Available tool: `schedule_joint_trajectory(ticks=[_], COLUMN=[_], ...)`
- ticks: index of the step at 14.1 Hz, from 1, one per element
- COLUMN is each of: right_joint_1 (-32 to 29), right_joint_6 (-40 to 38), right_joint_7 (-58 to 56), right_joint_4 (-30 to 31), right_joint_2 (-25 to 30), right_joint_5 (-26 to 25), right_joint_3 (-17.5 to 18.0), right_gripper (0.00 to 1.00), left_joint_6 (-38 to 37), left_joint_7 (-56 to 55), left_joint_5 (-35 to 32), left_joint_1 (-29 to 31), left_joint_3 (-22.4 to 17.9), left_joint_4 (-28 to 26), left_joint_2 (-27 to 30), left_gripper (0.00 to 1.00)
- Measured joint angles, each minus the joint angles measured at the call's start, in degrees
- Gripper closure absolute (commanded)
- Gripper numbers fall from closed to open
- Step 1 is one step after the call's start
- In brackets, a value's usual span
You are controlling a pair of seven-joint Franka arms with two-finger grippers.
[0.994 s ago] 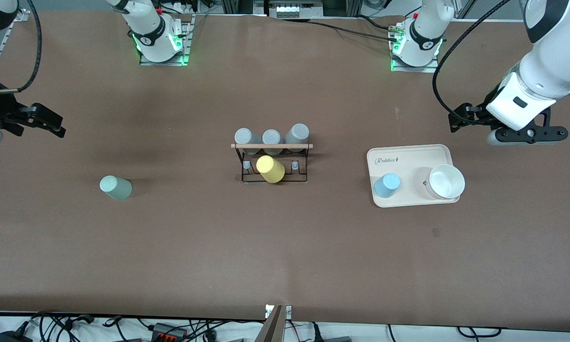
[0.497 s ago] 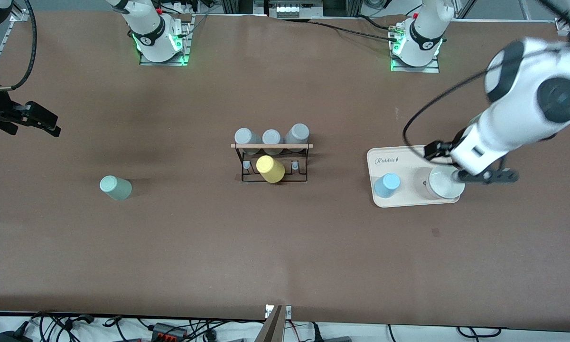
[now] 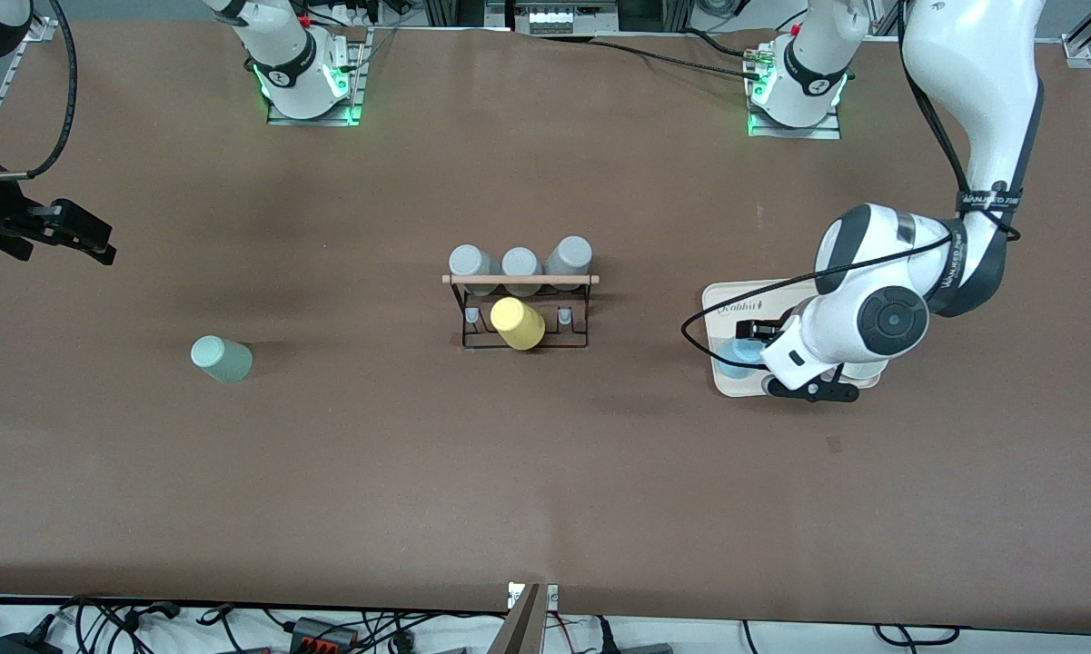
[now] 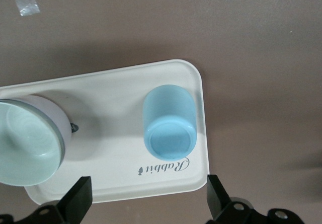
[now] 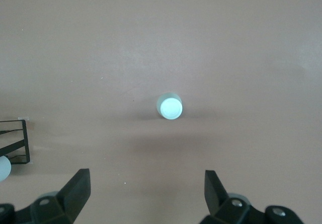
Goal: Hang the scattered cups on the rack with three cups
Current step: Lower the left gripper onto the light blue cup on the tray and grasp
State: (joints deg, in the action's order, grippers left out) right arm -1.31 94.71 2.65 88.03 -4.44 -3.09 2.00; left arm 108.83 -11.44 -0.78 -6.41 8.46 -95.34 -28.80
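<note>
— Left wrist view: the blue cup [image 4: 168, 127] is seen upside down on the cream tray [image 4: 115, 85], centred between the wide-open, empty fingers of the left gripper [image 4: 146, 204].

— And the green cup [image 3: 221, 358]?

— Left toward the right arm's end; the right gripper [image 5: 146, 196] is spread, empty, well apart. The rack [image 3: 520, 309] is midway.

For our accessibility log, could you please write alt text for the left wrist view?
A light blue cup stands upside down on a cream rectangular tray, directly below the open left pincer. Beside it on the same tray sits a pale bowl, partly out of view; brown table surrounds the tray.
</note>
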Motion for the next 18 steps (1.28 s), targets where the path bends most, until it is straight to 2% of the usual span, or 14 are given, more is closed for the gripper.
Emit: schedule_joint_trajectory(ticks=[7, 9, 11, 12, 18], right_joint_1=[2.95, 2.96, 2.26, 1.52, 0.04], right_joint_6=[0.27, 0.22, 0.17, 0.15, -0.04], right_joint_7=[0.65, 0.81, 0.83, 0.81, 0.14], right_joint_4=[0.00, 0.04, 0.16, 0.28, 0.44], right_joint_2=[-0.17, -0.33, -0.54, -0.57, -0.57], right_joint_5=[-3.66, -3.59, -0.53, 0.93, 1.81], right_joint_3=[0.25, 0.19, -0.38, -0.66, -0.76], right_gripper=[0.00, 0.00, 0.00, 0.00, 0.00], left_joint_6=[7.72, 9.79, 10.44, 10.52, 10.66], left_joint_7=[0.00, 0.00, 0.00, 0.00, 0.00], left_joint_5=[0.00, 0.00, 0.00, 0.00, 0.00], left_joint_1=[0.01, -0.02, -0.04, -0.03, -0.22], left_joint_3=[-0.04, -0.04, -0.04, -0.04, 0.02], left_joint_4=[-2.74, -4.16, -4.58, -4.61, -4.60], left_joint_2=[-4.16, -4.60, -4.73, -4.73, -4.64], left_gripper=[0.00, 0.00, 0.00, 0.07, 0.72])
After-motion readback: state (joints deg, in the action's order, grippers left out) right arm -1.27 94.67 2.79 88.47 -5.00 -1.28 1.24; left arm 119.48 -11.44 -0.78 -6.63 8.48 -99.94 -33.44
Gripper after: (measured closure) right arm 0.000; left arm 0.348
